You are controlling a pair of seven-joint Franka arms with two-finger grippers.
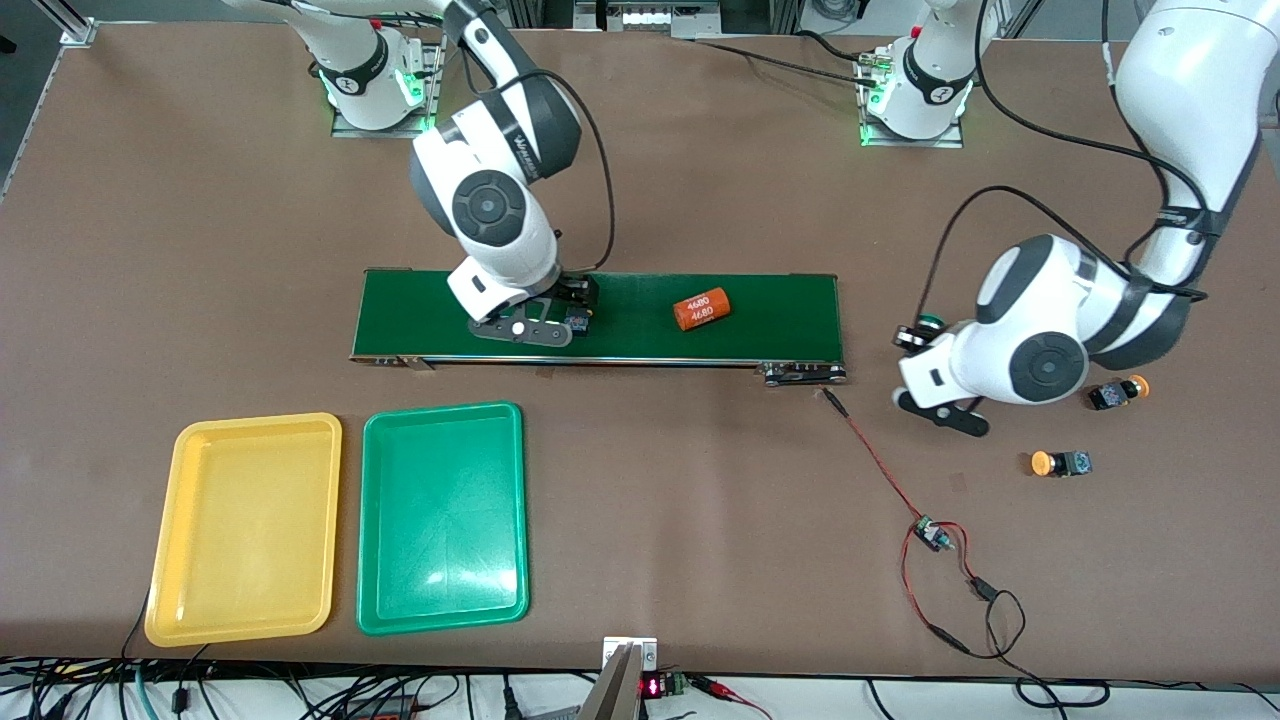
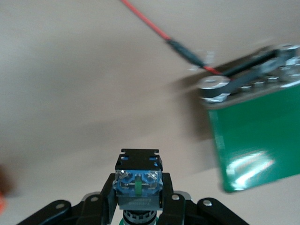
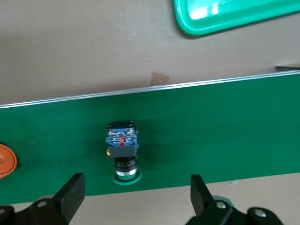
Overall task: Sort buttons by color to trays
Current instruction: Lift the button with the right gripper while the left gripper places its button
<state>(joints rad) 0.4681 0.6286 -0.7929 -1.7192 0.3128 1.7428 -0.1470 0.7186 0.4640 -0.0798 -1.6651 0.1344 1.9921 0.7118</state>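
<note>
The left gripper [image 2: 138, 206] hung over the bare table by the conveyor belt's [image 1: 640, 315] end, toward the left arm's end of the table, its fingers clamped on the black body of a green button [image 2: 138, 180]. In the front view only that button's green cap showed beside the wrist.

The right gripper [image 3: 136, 194] sat low over the belt with its fingers spread wide, holding nothing, and a second green button [image 3: 122, 147] lay on the belt between them. An orange cylinder [image 1: 701, 309] lay on the belt too, nearer the left arm's end.

Two orange buttons rested on the table by the left arm: one orange button [image 1: 1119, 393] just under the arm's wrist, the other orange button [image 1: 1061, 463] nearer the front camera. The yellow tray [image 1: 245, 527] and the green tray [image 1: 442, 517] sat side by side toward the right arm's end, both with nothing in them.

These switches looked light, hard and rigid to me. The round caps seemed likely to slip or roll in a pinch, so I'd say the flat sides of the blocky body were the place to grip, as the left gripper did.
</note>
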